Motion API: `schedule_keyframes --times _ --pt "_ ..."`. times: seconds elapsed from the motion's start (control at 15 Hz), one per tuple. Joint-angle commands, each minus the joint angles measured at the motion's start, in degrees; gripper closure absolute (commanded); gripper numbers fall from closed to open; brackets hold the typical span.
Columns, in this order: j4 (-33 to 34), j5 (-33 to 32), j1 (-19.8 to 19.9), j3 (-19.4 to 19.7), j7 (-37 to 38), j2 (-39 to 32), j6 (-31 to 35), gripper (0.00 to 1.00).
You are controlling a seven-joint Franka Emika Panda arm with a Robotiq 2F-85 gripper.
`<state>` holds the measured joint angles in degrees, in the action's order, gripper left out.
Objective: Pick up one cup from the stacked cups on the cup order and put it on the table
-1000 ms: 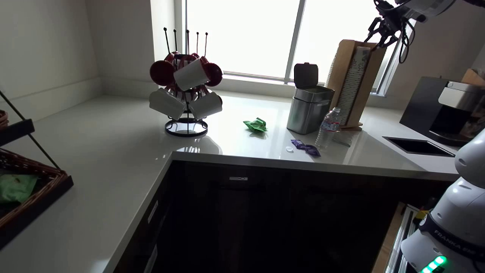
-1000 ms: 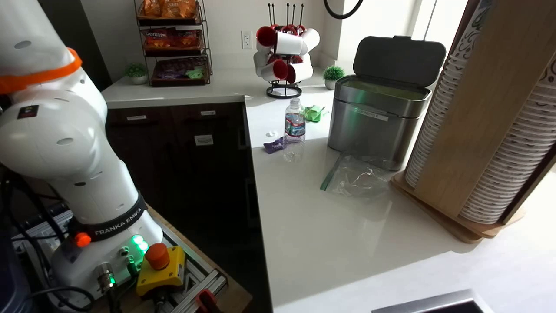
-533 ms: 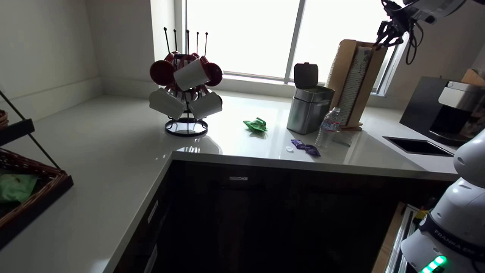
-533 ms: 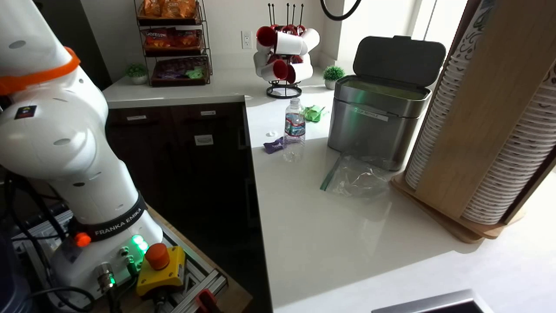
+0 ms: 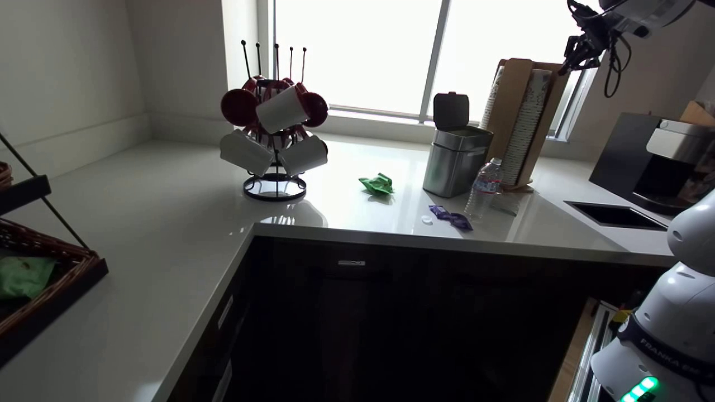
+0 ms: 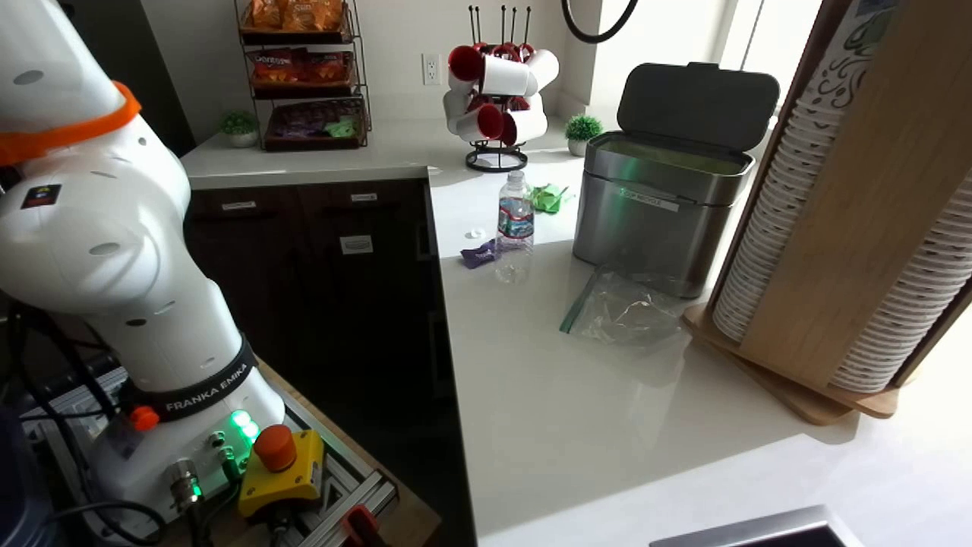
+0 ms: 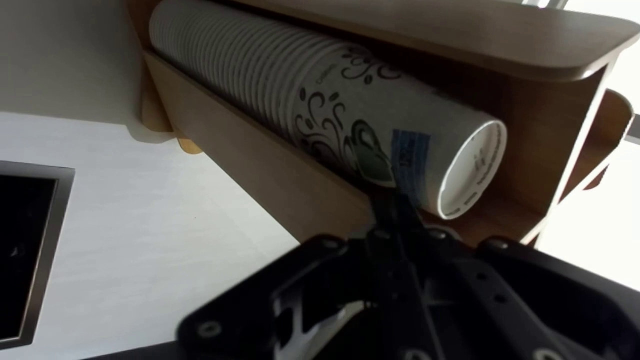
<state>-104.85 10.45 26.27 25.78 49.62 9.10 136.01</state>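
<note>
The cup order, a wooden organizer, holds tall stacks of white paper cups with their bases up. The uppermost cup, with a dark swirl print and blue label, stands out from its stack in the wrist view. My gripper has its fingers drawn together beside this cup's label, overlapping the edge of the wooden side panel. No cup shows between the fingers; whether the tips touch the cup or panel I cannot tell. In an exterior view the gripper is at the organizer's top corner. The table is the white counter.
A steel bin with its lid up stands beside the organizer. On the counter lie a clear bag, a bottle, a purple wrapper and a green packet. A mug tree stands further off. A coffee machine flanks the counter.
The gripper's fingers have come together, and the gripper has moved right in an exterior view. The organizer with its cups has turned on its base, clearly so in the last half second.
</note>
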Motion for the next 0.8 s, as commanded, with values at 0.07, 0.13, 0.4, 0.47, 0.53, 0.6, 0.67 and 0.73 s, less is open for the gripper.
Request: schedule_keyframes --times 0.07,0.13,0.4,0.47,0.53,0.6,0.67,0.73 --pt "-0.59 1.43 0.17 0.04 -1.14 1.21 1.02 0.53" --pt "-0.11 1.83 0.07 0.09 -1.34 0.99 0.79 0.45" --pt "1.02 3.38 -0.57 0.19 -2.56 0.04 0.27 0.16" --pt "1.37 4.31 -0.90 0.19 -3.35 -0.37 0.16 0.07" --pt "1.80 4.95 -1.09 0.13 -3.94 -0.75 -0.09 0.01" --pt "2.24 5.80 -1.33 0.13 -4.68 -1.18 -0.24 0.02" --pt "2.67 6.41 -1.49 0.13 -5.16 -1.64 -0.35 0.00" --pt "3.09 7.03 -1.62 0.14 -5.63 -2.06 -0.57 0.00"
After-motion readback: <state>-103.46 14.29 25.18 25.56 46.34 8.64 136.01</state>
